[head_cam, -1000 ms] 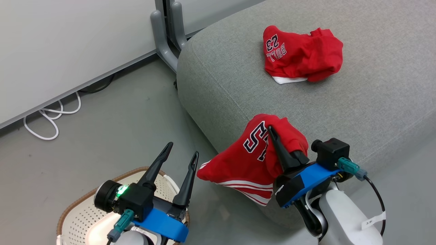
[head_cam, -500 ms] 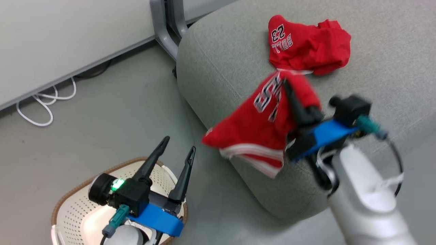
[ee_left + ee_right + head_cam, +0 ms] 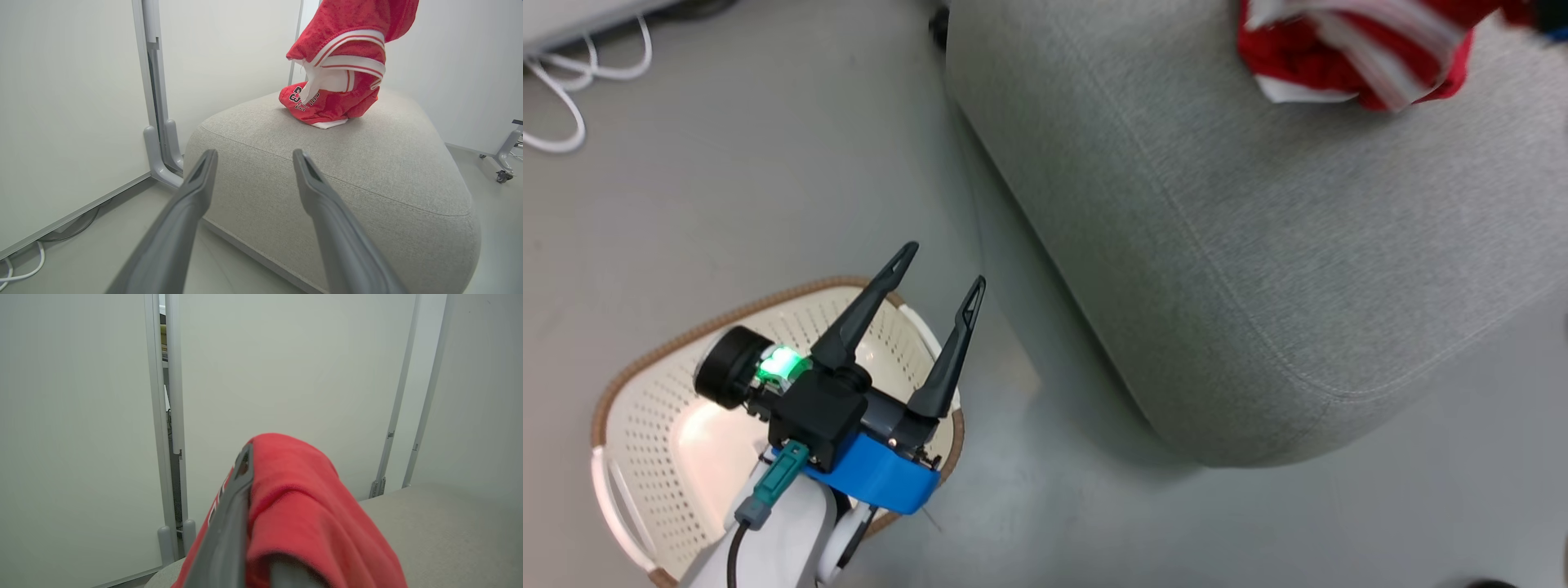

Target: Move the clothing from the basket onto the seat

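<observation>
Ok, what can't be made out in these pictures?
Head view: striped garment blurred, cut by the top edge.
Head view: basket partly hidden behind the left hand.
Left wrist view: lettered garment partly covered by the striped one.
Right wrist view: right hand draped in cloth.

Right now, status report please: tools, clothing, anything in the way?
Left tool open above basket. Right tool shut on striped garment, hanging over seat. Lettered garment lies on seat. Nothing seen in the way.

Grey floor (image 3: pixel 768 163) spreads around the left pincer (image 3: pixel 254 154). To its left stand pale wall panels (image 3: pixel 61 102) on grey feet (image 3: pixel 161 147), with a white cable (image 3: pixel 580 135) at their base. A wheeled stand (image 3: pixel 504 159) is far right.
</observation>
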### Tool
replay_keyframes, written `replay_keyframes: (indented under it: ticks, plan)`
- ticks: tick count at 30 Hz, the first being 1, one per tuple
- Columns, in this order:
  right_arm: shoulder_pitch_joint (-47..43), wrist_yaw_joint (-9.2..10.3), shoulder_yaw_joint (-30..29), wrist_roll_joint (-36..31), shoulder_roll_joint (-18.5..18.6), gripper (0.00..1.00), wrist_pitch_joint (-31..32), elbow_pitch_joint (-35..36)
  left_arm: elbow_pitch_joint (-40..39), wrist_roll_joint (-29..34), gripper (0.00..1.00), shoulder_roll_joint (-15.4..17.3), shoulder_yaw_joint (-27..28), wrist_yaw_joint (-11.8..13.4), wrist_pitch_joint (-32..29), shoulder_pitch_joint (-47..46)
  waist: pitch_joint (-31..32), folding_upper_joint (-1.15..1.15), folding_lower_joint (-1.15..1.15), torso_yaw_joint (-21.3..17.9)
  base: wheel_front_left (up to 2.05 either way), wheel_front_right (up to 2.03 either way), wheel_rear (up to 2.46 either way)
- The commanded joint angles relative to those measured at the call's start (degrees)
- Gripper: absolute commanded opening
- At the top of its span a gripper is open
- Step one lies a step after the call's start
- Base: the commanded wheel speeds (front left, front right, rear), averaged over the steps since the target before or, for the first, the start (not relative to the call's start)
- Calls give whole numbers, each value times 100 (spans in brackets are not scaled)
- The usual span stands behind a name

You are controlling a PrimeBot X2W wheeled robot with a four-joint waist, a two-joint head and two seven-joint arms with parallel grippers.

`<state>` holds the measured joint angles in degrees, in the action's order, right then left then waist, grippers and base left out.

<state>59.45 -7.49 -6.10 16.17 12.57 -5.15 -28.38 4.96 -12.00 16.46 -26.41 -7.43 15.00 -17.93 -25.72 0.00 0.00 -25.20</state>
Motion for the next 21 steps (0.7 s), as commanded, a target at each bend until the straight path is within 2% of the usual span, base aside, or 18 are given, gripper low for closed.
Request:
replay_keyframes:
  ticks: [1,7,11,16,21]
  plan:
    - [235,-1,-198,-50,83,0,-72,-32,-68,50,100,71,-9,-5,27,-165,-438,0,0,108,0,0,0]
    - [773,-1,-990,-306,500,0,-401,-325,-330,123,100,283,-81,-5,27,-414,-1023,0,0,306,0,0,0]
    - [836,-1,-1202,-661,639,0,-539,-816,-584,214,100,433,30,-3,27,-522,-1420,0,0,365,0,0,0]
    - [842,-1,-1637,-886,556,0,-725,-1570,-836,335,100,519,71,1,28,-627,-1715,0,0,491,0,0,0]
    - [865,-1,-1812,-1075,465,0,-861,-2166,-894,365,100,571,135,39,28,-576,-1832,0,0,526,0,0,0]
